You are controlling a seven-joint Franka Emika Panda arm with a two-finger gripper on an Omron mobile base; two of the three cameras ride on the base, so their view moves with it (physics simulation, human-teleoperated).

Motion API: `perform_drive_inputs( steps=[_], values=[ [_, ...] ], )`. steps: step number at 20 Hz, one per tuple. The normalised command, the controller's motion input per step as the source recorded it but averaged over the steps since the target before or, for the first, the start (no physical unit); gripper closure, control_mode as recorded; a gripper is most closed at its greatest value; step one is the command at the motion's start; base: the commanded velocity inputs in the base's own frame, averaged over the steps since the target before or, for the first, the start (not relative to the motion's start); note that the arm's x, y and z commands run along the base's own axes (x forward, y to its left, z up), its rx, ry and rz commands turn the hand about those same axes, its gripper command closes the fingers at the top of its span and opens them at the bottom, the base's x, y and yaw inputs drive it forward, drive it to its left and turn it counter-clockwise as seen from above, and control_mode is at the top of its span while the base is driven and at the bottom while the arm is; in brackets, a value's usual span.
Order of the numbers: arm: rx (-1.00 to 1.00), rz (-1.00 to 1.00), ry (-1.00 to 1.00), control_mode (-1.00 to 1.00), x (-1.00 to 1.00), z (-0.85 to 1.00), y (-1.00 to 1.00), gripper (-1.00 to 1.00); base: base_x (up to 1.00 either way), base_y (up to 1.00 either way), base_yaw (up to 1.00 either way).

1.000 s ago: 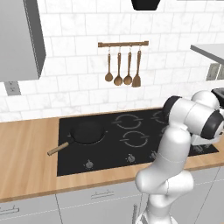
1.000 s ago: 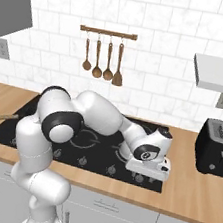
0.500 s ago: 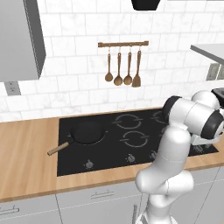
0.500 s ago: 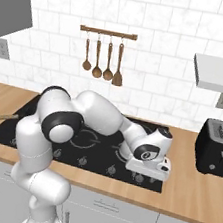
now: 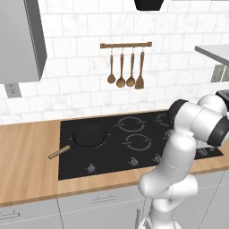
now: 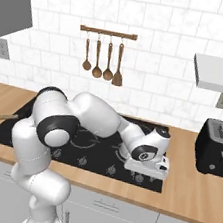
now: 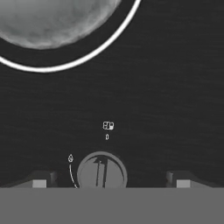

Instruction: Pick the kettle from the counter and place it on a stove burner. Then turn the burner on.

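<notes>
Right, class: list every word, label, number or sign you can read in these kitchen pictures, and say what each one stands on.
"0": a small mark on the black cooktop just above the knob, hand view.
Small square burner symbol above that mark: a sign, no words.
Small flame-like symbol beside the knob, with a curved line: a sign, no words.
Toaster, utensils, cabinets: no lettering to read.

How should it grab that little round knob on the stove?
Probably by the raised bar across the knob, one finger on each side, coming straight down from above. The gripper already straddles it with jaws wide open; the flat bar gives a better turning grip than the round rim.
</notes>
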Motion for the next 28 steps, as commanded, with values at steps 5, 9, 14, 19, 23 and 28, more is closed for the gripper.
perform_drive_inputs(
  steps=[5,9,14,19,23,28],
  values=[
    [-0.03,0.0,-0.06,-1.0,-0.17,0.0,0.14,-1.0,0.0,0.0,0.0],
    [-0.03,0.0,-0.01,-1.0,-0.03,-0.02,0.04,-1.0,0.0,0.0,0.0],
    [-0.02,0.0,0.0,-1.0,0.01,-0.03,0.06,-1.0,0.0,0.0,0.0],
    [-0.01,0.0,0.0,-1.0,0.02,-0.06,0.0,-1.0,0.0,0.0,0.0],
    [0.0,-0.01,0.0,-1.0,0.08,-0.03,0.0,-1.0,0.0,0.0,0.0],
    [0.0,-0.03,0.0,-1.0,0.19,0.0,0.0,-1.0,0.0,0.0,0.0]
  ],
)
